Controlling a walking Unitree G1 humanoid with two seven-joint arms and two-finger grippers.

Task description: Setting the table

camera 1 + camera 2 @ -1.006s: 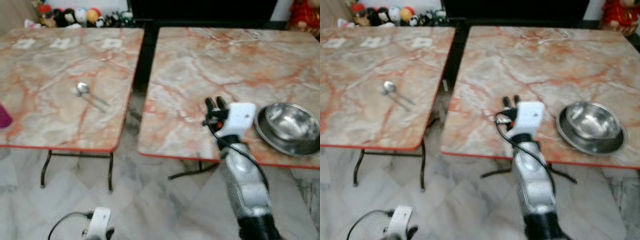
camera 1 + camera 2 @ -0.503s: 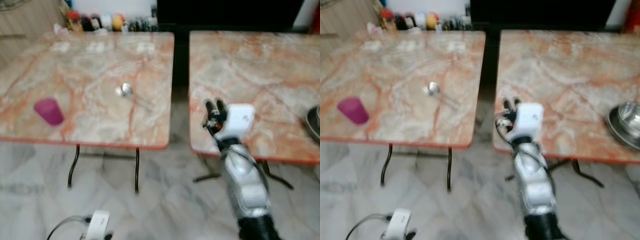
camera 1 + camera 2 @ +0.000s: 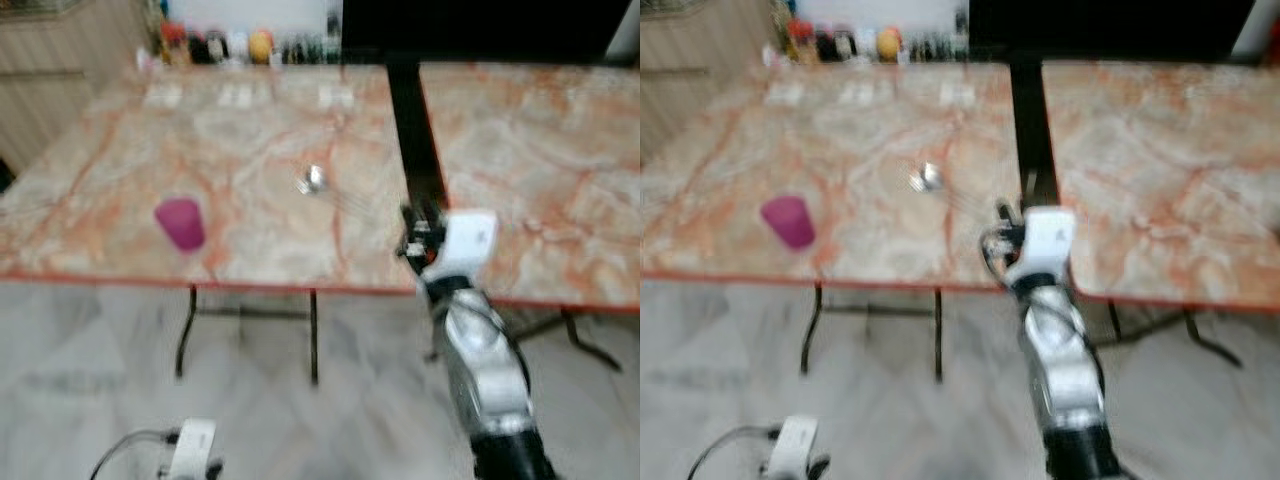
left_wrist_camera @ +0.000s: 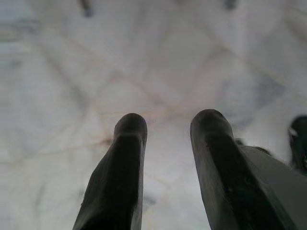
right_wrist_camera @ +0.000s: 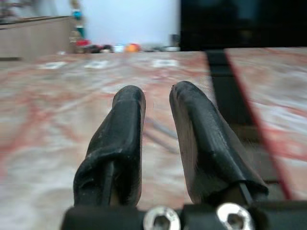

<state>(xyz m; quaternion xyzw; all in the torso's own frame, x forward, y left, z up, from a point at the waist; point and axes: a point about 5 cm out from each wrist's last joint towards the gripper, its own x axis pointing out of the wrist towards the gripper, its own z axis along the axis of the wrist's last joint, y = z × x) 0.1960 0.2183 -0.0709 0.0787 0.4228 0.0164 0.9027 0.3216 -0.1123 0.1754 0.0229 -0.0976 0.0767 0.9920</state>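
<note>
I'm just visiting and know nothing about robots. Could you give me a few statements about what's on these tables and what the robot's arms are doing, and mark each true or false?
1. A purple cup stands upright on the left table. True.
2. The spoon lies inside the cup. False: it lies on the tabletop, apart from the cup.
3. The right tool carries the spoon. False: its fingers have nothing between them, with a small gap.
4. The left tool hangs low over the floor, holding nothing. True.
5. The two tables touch edge to edge. False: a dark gap separates them.
</note>
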